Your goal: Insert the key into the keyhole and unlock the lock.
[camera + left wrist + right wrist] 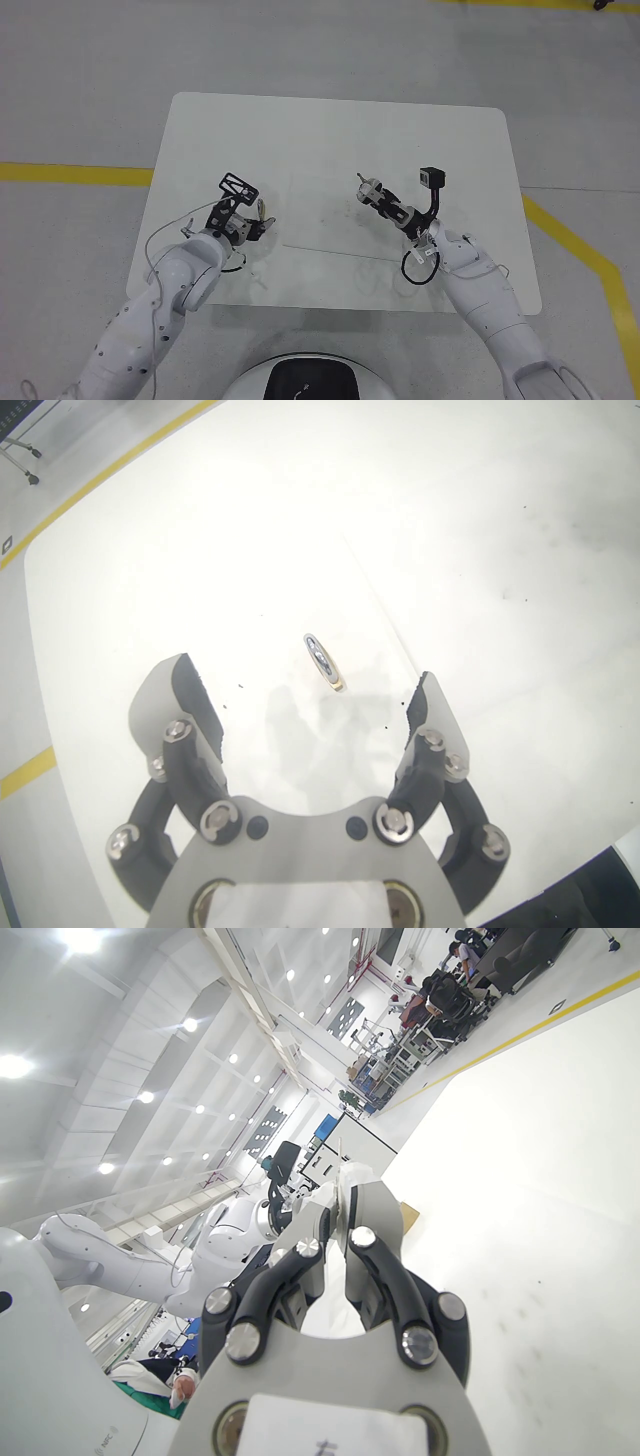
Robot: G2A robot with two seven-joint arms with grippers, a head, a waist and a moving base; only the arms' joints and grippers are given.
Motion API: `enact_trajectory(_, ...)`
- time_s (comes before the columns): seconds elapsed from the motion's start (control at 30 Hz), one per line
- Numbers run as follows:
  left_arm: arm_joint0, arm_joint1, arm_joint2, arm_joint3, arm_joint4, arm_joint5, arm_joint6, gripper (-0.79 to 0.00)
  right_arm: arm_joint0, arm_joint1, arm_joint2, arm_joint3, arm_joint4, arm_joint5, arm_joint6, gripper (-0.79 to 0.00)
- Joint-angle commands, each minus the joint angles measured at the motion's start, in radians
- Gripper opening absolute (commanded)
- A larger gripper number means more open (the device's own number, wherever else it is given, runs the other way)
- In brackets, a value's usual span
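Right hand (344,1195), clamped on a silvery flat key (341,1215), sits well apart from the small silver-and-brass lock (324,662) on the white desk (450,550), which the spread left hand (306,672) hasn't gripped, so it may skid under the key.

My surface (330,130) stands in a large robotics lab hall: yellow floor lines (70,174), ceiling lamp rows (200,1109), equipment racks (395,1060).

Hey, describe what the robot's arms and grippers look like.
The left arm and right arm have smooth white shells. The left gripper and right gripper have grey metal fingers, black pads, black links, silver bolts. A black cable loops by the right wrist.
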Motion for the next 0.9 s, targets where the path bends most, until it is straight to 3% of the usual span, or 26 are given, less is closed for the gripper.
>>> enact_trajectory(0.0,-0.010,-0.003,0.009,0.006,-0.003,0.001,-0.008,-0.354,0.000,0.000,0.000,0.000,0.000,0.000,0.000,-0.785)
enact_trajectory(0.03,-0.014,-0.004,0.012,0.008,-0.004,0.000,-0.014,-0.403,0.000,0.000,0.000,0.000,0.000,0.000,0.000,-0.785)
enact_trajectory(0.17,-0.026,-0.008,0.016,0.016,-0.026,-0.017,-0.030,-0.471,0.000,0.000,0.000,0.000,0.000,0.000,0.000,-0.785)
enact_trajectory(0.5,-0.039,-0.014,0.021,0.043,-0.032,-0.021,-0.048,-0.480,0.000,0.000,0.000,0.000,0.000,0.000,0.000,-0.785)
enact_trajectory(0.87,-0.087,-0.028,0.040,0.107,-0.071,-0.017,-0.050,-0.619,0.000,0.000,0.000,0.000,0.000,0.000,0.000,-0.785)
